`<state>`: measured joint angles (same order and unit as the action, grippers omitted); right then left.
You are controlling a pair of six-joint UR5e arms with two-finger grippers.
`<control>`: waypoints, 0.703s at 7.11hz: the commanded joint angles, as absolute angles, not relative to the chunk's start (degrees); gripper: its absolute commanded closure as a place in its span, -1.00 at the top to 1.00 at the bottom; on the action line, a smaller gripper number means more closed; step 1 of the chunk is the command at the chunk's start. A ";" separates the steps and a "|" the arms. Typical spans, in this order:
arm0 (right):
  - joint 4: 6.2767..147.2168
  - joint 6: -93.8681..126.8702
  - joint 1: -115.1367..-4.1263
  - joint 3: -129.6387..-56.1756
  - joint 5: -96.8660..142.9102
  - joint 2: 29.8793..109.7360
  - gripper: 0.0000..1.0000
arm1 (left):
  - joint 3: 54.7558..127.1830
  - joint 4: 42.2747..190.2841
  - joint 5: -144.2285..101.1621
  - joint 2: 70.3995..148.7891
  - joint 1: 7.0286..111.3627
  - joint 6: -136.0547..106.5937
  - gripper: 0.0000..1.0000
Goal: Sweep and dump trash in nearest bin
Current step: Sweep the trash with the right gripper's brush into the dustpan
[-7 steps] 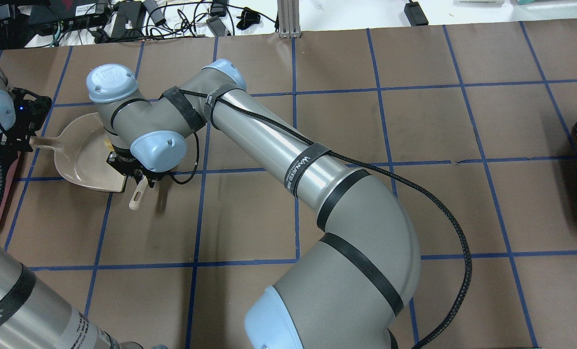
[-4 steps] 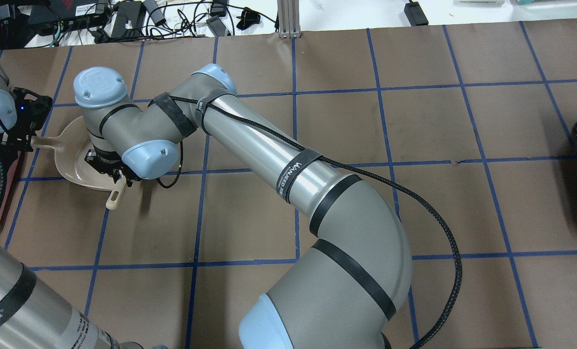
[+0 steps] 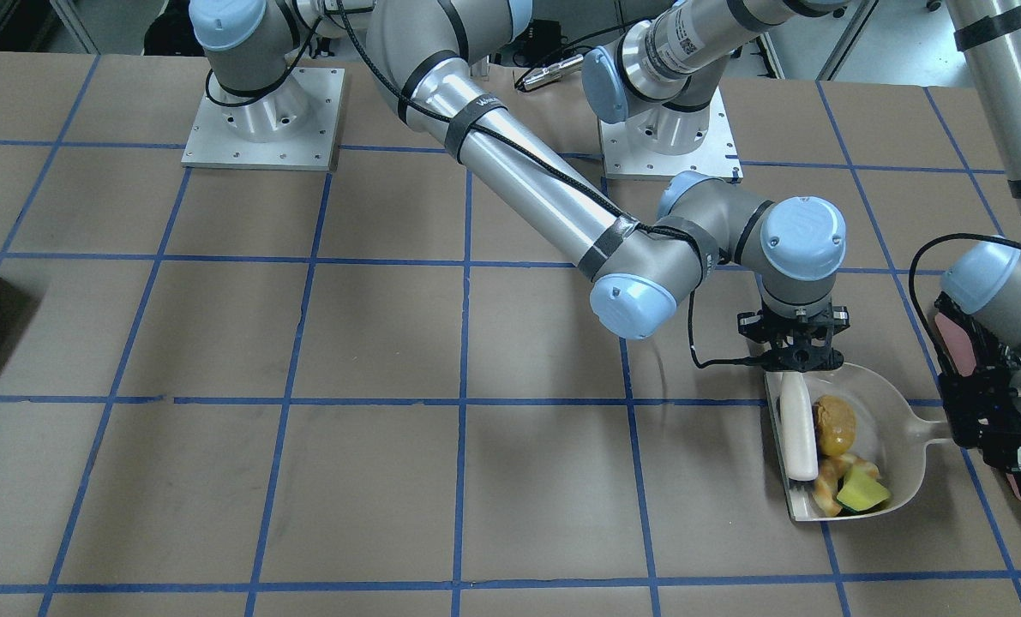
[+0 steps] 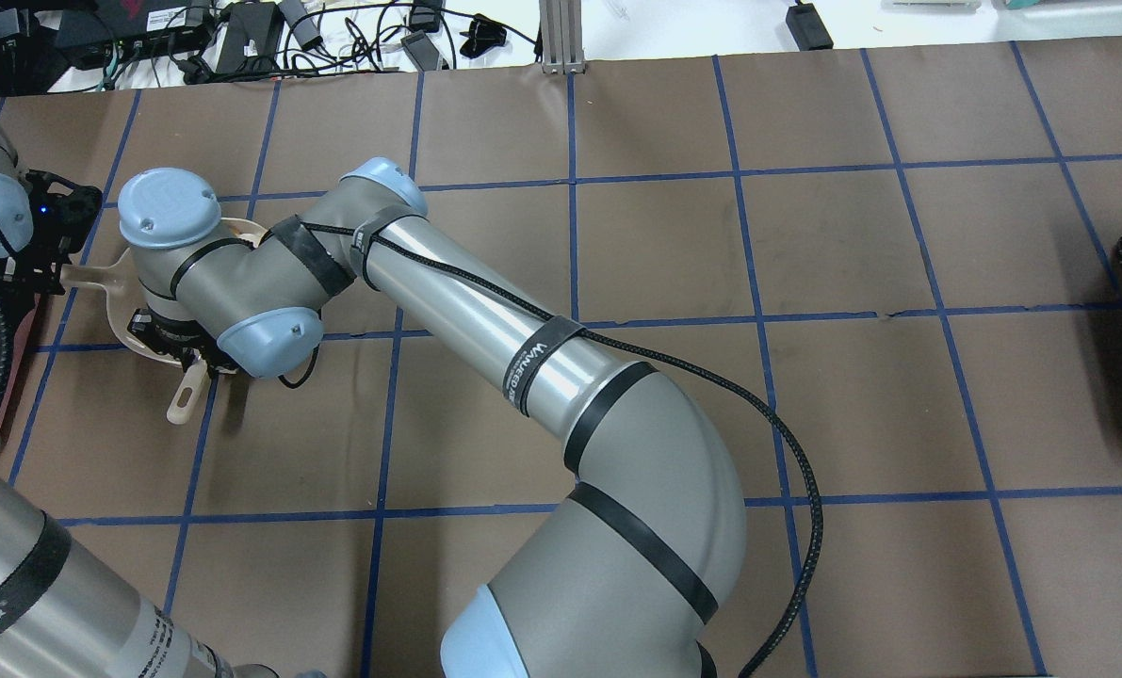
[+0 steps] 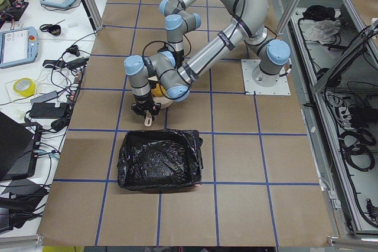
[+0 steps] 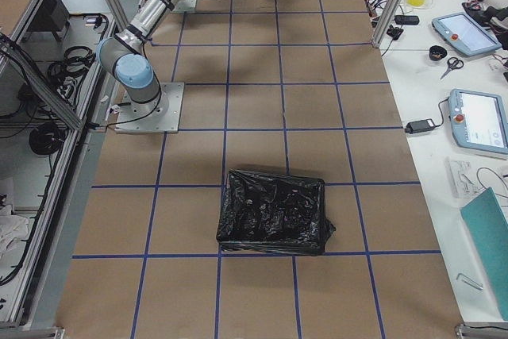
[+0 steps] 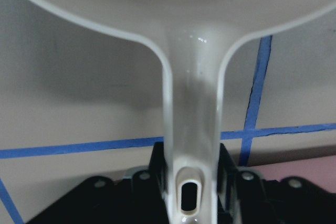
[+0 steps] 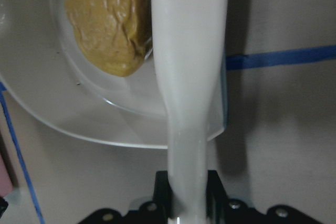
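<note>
Right gripper (image 3: 795, 358): fingers squeezed tight on the white brush (image 3: 799, 428), which lies across the mouth of the pan (image 3: 900, 401). Left gripper (image 7: 191, 174) has your pan's handle pinched between its fingers. The trash (image 3: 832, 420) is all in the pan: lump (image 8: 105, 30) against the brush, croissant (image 3: 825, 493) and sponge (image 3: 863, 494) touching. The bin (image 5: 158, 159) sits near the pan.
</note>
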<state>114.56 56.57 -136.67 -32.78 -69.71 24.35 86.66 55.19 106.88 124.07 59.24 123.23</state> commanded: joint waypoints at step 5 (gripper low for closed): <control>121.30 61.09 -137.81 -32.78 -63.54 26.53 -1.00 | 86.66 55.02 106.79 124.36 59.33 123.14 -1.00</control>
